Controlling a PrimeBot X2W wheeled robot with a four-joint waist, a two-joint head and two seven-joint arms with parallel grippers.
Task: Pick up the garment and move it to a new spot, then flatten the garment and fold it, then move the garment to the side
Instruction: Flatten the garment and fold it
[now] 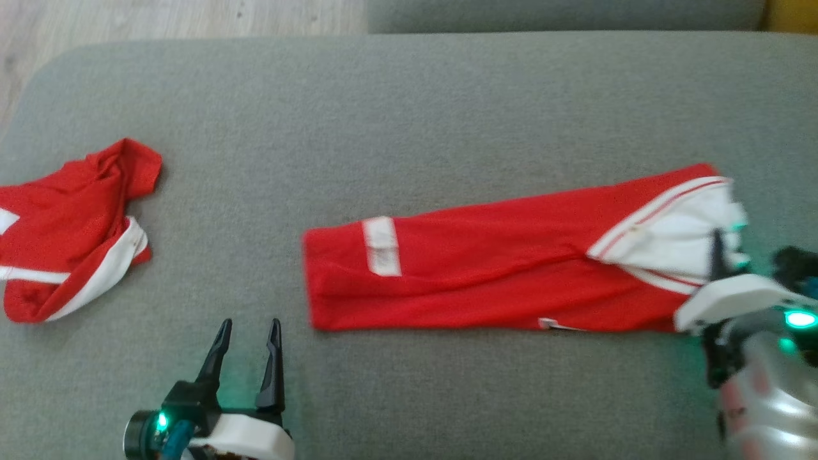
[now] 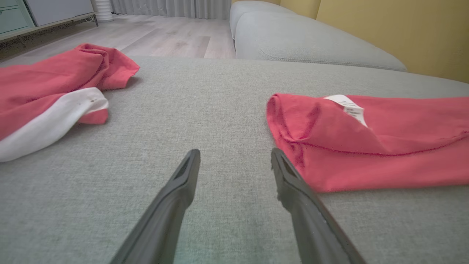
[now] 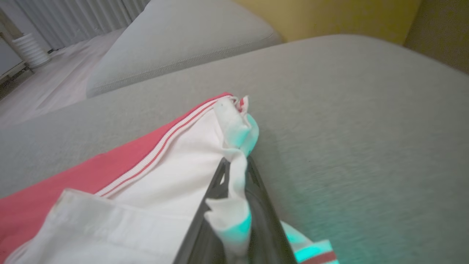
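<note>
Garment point(image 1: 486, 268) stretched along the grey cushion point(image 1: 409, 115).
Right gripper point(image 3: 236, 165) pinches its white end; left gripper point(image 1: 249, 348) hangs spread apart, empty, near the red hem.

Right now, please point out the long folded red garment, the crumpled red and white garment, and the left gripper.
Long folded red garment point(image 1: 486, 268): head view, middle of its red cloth.
Crumpled red and white garment point(image 1: 64, 220): head view, its red middle.
Left gripper point(image 1: 249, 327): head view, midway between fingertips.
</note>
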